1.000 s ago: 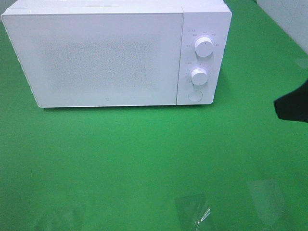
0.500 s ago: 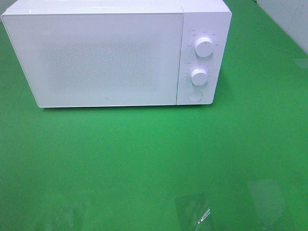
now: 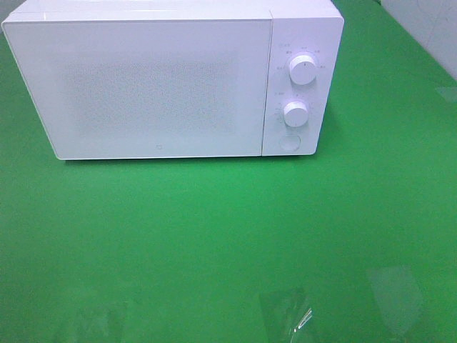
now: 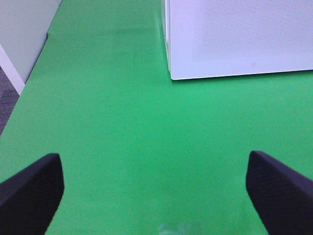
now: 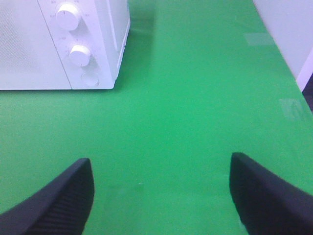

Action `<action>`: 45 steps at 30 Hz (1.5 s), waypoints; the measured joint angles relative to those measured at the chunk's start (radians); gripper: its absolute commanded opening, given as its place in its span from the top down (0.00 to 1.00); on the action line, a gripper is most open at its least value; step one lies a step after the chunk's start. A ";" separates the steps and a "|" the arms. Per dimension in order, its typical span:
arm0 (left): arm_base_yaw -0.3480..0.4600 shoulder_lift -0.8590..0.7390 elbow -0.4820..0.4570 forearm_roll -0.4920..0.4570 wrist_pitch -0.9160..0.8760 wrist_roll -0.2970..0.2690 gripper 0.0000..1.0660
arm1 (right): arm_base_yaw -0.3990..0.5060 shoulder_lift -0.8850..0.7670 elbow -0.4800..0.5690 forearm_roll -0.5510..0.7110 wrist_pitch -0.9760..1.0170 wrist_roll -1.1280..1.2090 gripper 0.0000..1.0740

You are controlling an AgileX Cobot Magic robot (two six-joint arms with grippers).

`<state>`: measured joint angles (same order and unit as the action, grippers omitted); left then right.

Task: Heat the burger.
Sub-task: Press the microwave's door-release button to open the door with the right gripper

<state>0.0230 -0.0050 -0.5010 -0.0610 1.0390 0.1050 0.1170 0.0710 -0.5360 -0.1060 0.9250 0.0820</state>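
Observation:
The burger is out of view in every frame. A white microwave (image 3: 171, 82) stands at the back of the green table with its door shut; two round knobs (image 3: 303, 69) and a button sit on its right panel. In the left wrist view my left gripper (image 4: 152, 164) is open over bare green cloth, short of the microwave's left front corner (image 4: 171, 76). In the right wrist view my right gripper (image 5: 160, 169) is open too, nothing between its fingers, with the microwave's knob panel (image 5: 76, 49) ahead and to one side. Neither gripper shows in the exterior high view.
Clear tape patches (image 3: 285, 314) glint on the cloth near the front edge. A pale wall (image 5: 288, 34) borders the table on the right side. The table's left edge and grey floor (image 4: 10, 93) show in the left wrist view.
A dark part of the right arm at the right edge of the exterior view one second ago has withdrawn out of that view. The microwave has not moved.

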 measured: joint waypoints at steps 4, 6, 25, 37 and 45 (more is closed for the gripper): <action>0.000 0.000 0.000 0.000 0.000 0.000 0.13 | -0.006 -0.051 0.000 0.000 -0.002 0.000 0.29; 0.000 0.000 0.000 0.000 0.000 0.000 0.13 | -0.007 -0.071 0.000 0.000 0.003 0.000 0.29; 0.000 0.000 0.000 0.000 0.000 0.000 0.13 | -0.007 -0.077 0.029 0.007 0.077 -0.001 0.29; 0.000 0.000 0.000 0.000 0.000 0.000 0.13 | -0.007 -0.077 0.028 0.007 0.077 -0.001 0.29; 0.000 0.000 0.000 0.000 0.000 0.000 0.13 | -0.007 -0.017 0.004 0.008 -0.081 -0.001 0.29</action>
<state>0.0230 -0.0050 -0.5010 -0.0610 1.0390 0.1050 0.1100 0.0540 -0.5320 -0.0980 0.8440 0.0810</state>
